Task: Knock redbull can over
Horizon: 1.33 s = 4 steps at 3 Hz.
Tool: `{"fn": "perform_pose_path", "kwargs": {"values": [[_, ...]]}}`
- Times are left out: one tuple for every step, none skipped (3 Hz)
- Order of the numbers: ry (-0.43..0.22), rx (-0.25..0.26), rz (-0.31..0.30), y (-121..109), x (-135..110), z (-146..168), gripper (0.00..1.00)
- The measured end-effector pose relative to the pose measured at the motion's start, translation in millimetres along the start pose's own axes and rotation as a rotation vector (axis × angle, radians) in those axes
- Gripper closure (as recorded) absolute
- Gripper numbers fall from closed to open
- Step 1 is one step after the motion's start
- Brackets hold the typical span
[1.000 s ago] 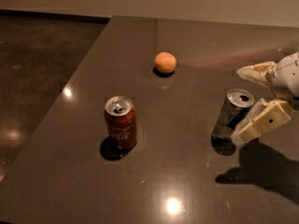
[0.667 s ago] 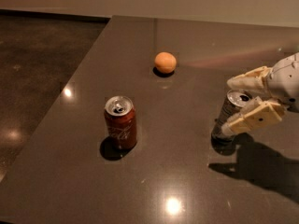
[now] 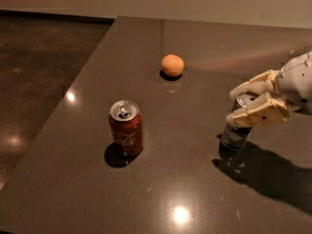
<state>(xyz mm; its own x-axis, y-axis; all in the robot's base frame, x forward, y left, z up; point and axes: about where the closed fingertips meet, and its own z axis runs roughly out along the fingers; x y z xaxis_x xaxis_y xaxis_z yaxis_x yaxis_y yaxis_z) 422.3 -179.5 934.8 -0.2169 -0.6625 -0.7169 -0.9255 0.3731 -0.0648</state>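
Standing can: redbull can (image 3: 235, 133) was upright on table (image 3: 73, 184), not yet tipped.
Gripper: gripper (image 3: 236, 106) hung at redbull can's top, jaws closing, straddling it, probably to grasp it.
Cola: cola can (image 3: 126, 129) stood well left of redbull can.
Fruit: orange (image 3: 172, 65) lay behind-left of it.

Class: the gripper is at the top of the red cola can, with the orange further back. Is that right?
No. In the camera view the gripper is at the top of the redbull can; the red cola can stands apart. Rest holds.
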Motion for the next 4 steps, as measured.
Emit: {"fn": "perform_pose_path", "kwargs": {"values": [[0.039, 0.013, 0.0, -5.0, -11.4, -10.7, 0.93], [0.161, 0.013, -0.013, -7.0, -28.6, -12.8, 1.0], [0.341, 0.007, -0.039, -2.8, -41.3, 4.0, 1.0], [0.523, 0.013, -0.072, -7.4, -32.8, 16.0, 1.0]]}}
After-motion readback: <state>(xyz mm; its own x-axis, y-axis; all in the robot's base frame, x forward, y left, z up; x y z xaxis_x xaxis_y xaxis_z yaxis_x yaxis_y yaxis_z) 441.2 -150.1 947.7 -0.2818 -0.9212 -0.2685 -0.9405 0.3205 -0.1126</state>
